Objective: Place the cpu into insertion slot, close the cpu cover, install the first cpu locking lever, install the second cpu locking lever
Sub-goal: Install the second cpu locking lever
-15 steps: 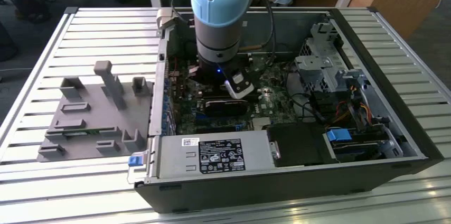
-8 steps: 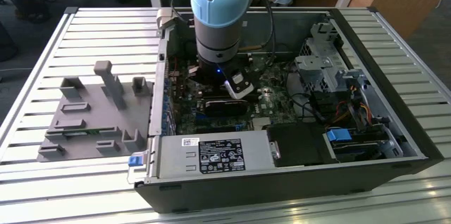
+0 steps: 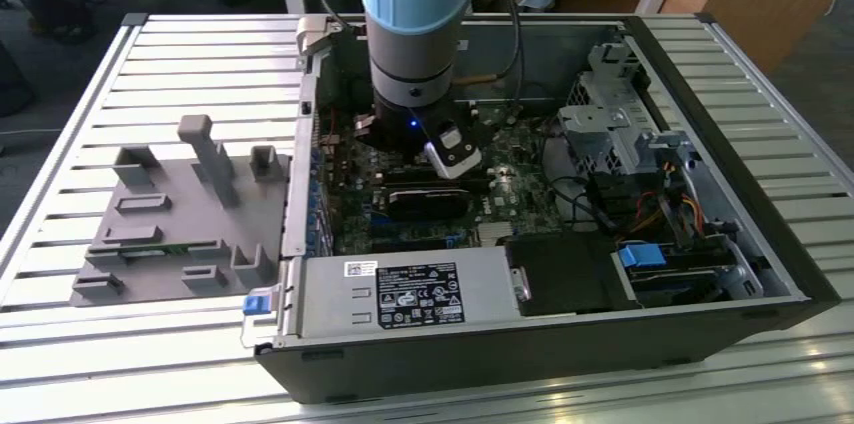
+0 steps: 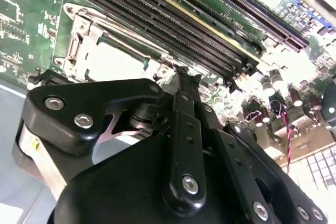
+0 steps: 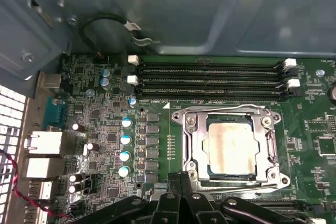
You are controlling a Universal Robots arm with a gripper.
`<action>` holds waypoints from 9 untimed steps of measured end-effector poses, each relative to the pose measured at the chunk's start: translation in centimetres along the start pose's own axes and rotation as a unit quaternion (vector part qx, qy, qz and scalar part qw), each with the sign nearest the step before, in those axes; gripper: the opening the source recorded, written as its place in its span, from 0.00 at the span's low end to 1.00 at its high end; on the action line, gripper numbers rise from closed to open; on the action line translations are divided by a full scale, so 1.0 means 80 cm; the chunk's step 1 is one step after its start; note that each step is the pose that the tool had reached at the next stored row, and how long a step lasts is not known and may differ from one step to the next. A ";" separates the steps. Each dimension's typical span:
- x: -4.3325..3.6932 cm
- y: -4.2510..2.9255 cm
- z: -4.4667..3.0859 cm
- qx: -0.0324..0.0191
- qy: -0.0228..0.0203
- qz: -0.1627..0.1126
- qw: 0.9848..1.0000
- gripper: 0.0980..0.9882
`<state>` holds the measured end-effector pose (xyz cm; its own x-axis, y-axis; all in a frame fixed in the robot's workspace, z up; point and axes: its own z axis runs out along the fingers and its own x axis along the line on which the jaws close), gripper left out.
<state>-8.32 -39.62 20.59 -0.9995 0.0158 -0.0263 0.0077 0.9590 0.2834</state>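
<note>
Arm (image 3: pixel 416 34) reaches down into the open PC case (image 3: pixel 747 244) on the slatted table (image 3: pixel 80 364), over the motherboard (image 5: pixel 110 129).

Cpu (image 5: pixel 231 148) sits flat in the socket, silvery top showing through the window of the cpu cover (image 5: pixel 195 145); cover is down around the chip. In the second wrist view the same cover (image 4: pixel 84 35) and pale cpu (image 4: pixel 113 61) lie just past the claw tip.

Claw (image 5: pixel 180 178) has its fingers (image 5: pixel 174 182) pressed together, nothing seen between them, tip at the socket's edge, beside a bank of RAM slots (image 5: pixel 210 80). Whether it touches the frame or a lever, cannot tell.

Grey fixture (image 3: pixel 174 219) lies on the table beside the case, at the exterior view's left. Power supply (image 3: pixel 400 294) sits at the case's near edge.
</note>
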 end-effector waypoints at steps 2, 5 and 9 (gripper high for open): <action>0.000 0.0011 -0.0035 0.000 0.000 0.000 1.000 0.01; 0.000 0.0029 -0.0099 0.000 0.000 0.000 1.000 0.01; 0.000 0.0046 -0.0157 0.000 0.000 0.000 1.000 0.01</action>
<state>-8.32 -39.62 21.90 -0.9995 0.0157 -0.0263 0.0077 0.9590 0.2834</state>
